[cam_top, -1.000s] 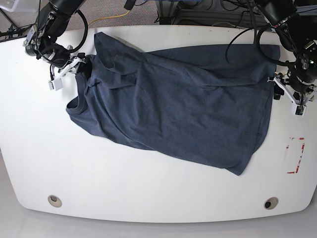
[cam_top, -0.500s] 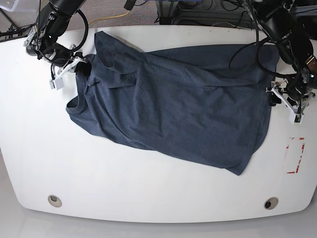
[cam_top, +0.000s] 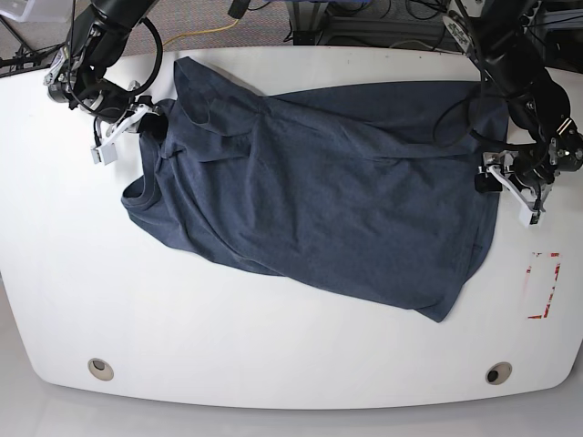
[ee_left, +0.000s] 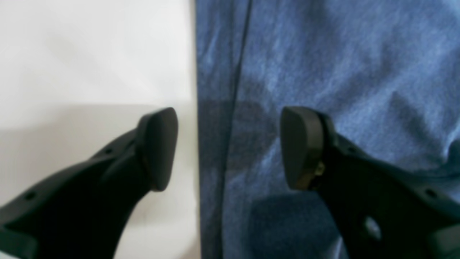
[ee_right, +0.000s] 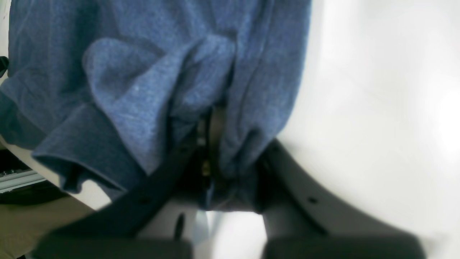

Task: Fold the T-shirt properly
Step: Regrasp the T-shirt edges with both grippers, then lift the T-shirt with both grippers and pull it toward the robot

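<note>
1. The T-shirt [cam_top: 319, 191] lies spread, plain side up, across the far-middle of the white bench [cam_top: 273, 346]. Its right hem runs near the bench's right edge; its collar end sits toward the far-left corner.
2. Open room: wide bare bench along the near side and near-left. Only a narrow strip of bare surface lies right of the hem. A red-and-white tape mark [cam_top: 544, 284] sits at the near-right, apart from the cloth. Two round grommets [cam_top: 101, 369] sit close to the near edge.
3. The shirt is not flat: creases run diagonally, and a sleeve is bunched at the far-left.
4. Left arm [cam_top: 515, 68], at the scene's right, reaches down from the far side over the shirt's right portion, wrist bent toward the hem.
5. Left pincer [ee_left: 230, 147] is spread wide and straddles the hem edge: one finger [ee_left: 158, 147] over bare bench, the other over cloth. Wrist view does not settle whether the pads touch the fabric; nothing is held.
6. Right arm [cam_top: 96, 41], at the scene's left, comes in from the far-left corner, angled down to the shirt's bunched far-left edge.
7. Right pincer [ee_right: 212, 144] is pressed together on a gathered fold of the T-shirt, cloth puckered around the fingers.
</note>
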Robot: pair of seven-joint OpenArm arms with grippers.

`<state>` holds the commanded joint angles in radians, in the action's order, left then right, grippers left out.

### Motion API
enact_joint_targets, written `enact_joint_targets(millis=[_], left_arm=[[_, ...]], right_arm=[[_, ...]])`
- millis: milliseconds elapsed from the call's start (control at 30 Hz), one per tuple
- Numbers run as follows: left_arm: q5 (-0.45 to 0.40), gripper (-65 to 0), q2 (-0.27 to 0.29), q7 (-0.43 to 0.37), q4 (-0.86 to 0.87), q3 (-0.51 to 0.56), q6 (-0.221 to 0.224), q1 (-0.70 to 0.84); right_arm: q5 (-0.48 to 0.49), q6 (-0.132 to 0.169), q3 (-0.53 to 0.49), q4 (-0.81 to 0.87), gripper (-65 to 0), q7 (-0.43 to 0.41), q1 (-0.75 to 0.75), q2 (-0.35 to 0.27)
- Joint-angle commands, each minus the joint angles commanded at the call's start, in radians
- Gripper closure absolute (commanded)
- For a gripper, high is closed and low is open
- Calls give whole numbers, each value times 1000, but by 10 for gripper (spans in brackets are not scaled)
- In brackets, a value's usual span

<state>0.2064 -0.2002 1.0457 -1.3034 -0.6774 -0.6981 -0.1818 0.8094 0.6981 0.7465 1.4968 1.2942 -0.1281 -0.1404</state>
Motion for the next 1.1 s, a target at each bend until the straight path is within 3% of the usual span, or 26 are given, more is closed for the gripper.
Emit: enact_joint_targets(millis=[200,300,400,433,567,867,967,1100], left_arm=[[2,-406,5,2,-5,6,0,49],[2,-251,8,2,0,6,0,49],[2,-24,9,-2,0,6,0,46],[2,0,9,-2,0,8,0,43],[2,0,11,-2,-9,8,0,31],[3,0,54,2,-138,15,0,-6],[2,0,75,3,-175,80,0,-26],[2,0,77,3,-230,152,0,-43]], right_arm=[[-2,0,0,0,-6,-2,2,0],[-5,0,0,0,-6,-2,15,-2],[-6,0,2,0,-6,-2,23,-2],[-6,0,2,0,-6,-2,23,-3],[-15,0,0,0,-2,-2,48,-5],[-181,0,-3,83,0,-15,141,-15],[-256,0,-14,115,0,-18,199,-15],[-319,0,-109,123,0,-25,285,-40]])
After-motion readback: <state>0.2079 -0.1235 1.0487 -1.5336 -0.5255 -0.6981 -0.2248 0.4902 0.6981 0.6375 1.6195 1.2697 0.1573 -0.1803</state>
